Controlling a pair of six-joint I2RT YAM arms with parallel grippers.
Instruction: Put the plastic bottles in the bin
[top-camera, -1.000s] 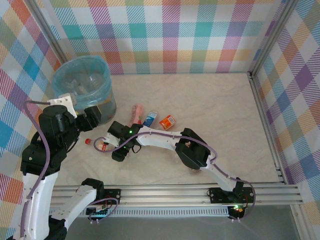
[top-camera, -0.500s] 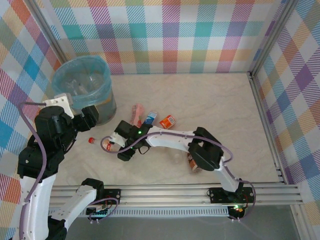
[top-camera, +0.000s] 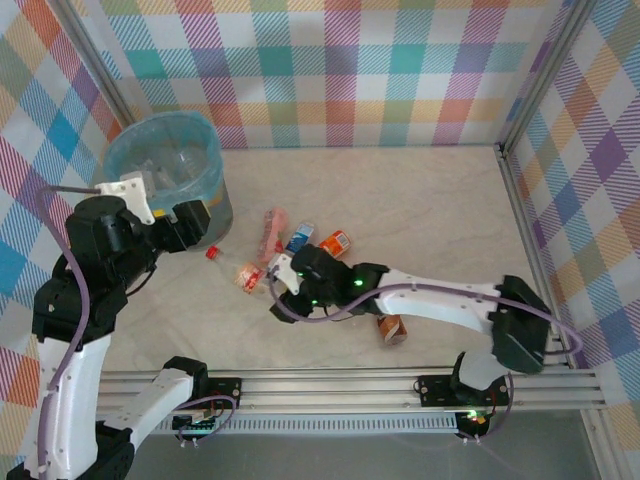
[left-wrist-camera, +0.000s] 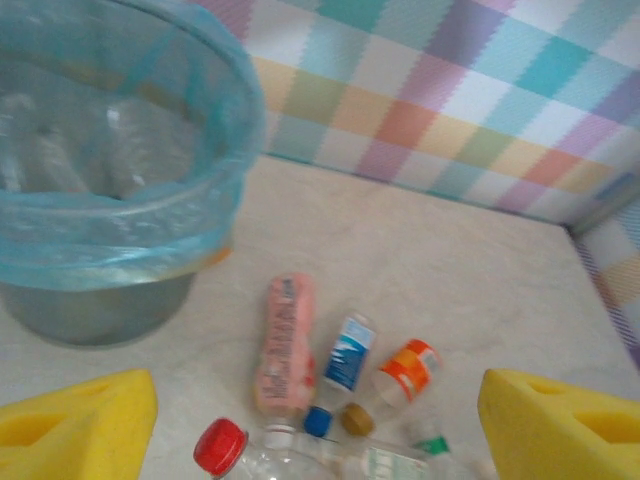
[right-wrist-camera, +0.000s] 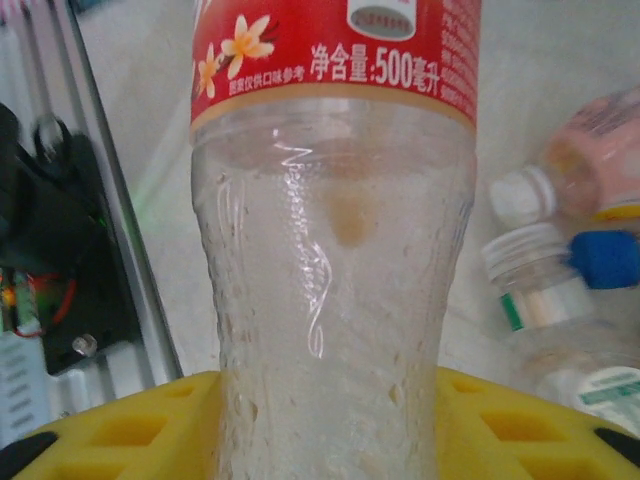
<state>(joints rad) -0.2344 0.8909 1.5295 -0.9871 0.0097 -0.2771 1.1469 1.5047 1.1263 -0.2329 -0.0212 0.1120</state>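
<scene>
The bin (left-wrist-camera: 150, 215) sits just ahead-left of the left gripper (top-camera: 192, 222), whose jaws stand apart, empty. The right gripper (right-wrist-camera: 330, 430) is clamped on a clear bottle (right-wrist-camera: 335, 250) below its label (right-wrist-camera: 335, 50), near the base. It looks empty: probably light, slick and easily dented, so this stiffer base end suits a modest squeeze.

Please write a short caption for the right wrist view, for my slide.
Right gripper shut on a clear red-labelled bottle, other bottles lying beside it.
</scene>
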